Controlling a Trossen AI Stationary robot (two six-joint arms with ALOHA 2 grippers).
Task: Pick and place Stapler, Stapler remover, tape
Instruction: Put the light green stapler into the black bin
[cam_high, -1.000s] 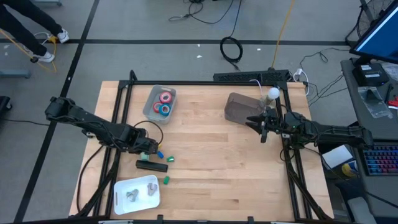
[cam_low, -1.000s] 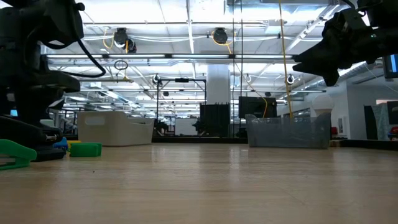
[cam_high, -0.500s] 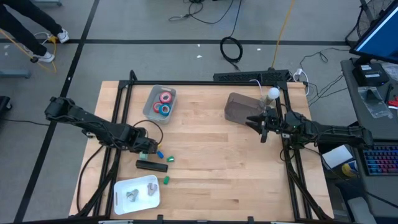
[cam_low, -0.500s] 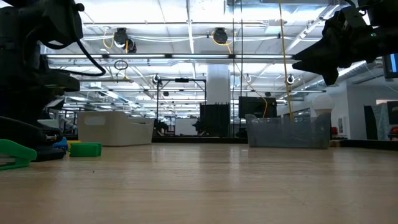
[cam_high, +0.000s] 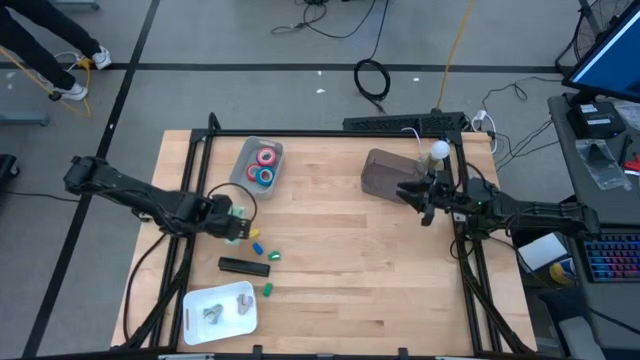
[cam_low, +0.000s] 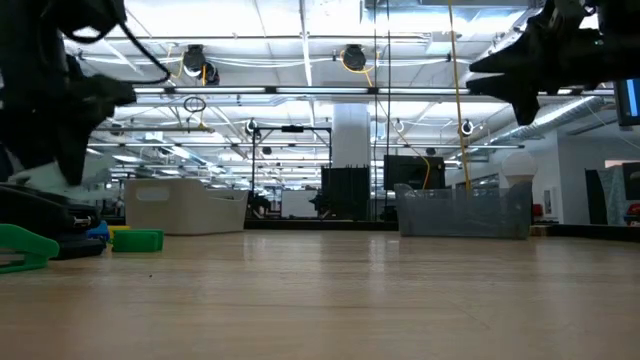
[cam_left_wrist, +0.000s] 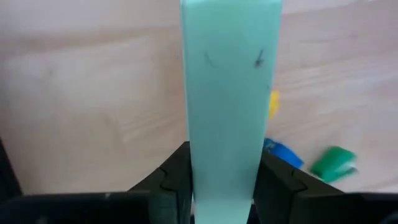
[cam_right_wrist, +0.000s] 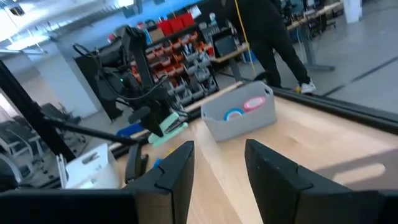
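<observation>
My left gripper (cam_high: 232, 222) hangs over the table's left part, shut on a pale green stapler (cam_left_wrist: 227, 93); the right wrist view shows it too (cam_right_wrist: 165, 127). A black stapler (cam_high: 245, 266) lies flat on the table nearer the front edge. Red and blue tape rolls (cam_high: 264, 166) lie in a grey bin (cam_high: 243, 172) at the far left. No stapler remover is plainly recognisable. My right gripper (cam_right_wrist: 217, 162) floats level at the right (cam_high: 420, 195), open, with nothing between its fingers. My left gripper pinches the pale green stapler between its two fingers (cam_left_wrist: 171, 180) on the two long sides, near its middle. The fingers point steeply down and stand across it. The stapler reaches out on both sides of the fingers, lifted clear of the table.
Small yellow, blue and green pieces (cam_high: 260, 246) lie scattered by the black stapler. A white tray (cam_high: 196, 300) with grey pieces stands at the front left. A dark see-through bin (cam_high: 382, 172) sits far right, beside my right gripper. Bare wood spans the middle (cam_high: 340, 260).
My left gripper has risen and drawn a little toward the table's far edge, taking the pale green stapler up off the table. My right gripper has tipped from slightly downward to level.
</observation>
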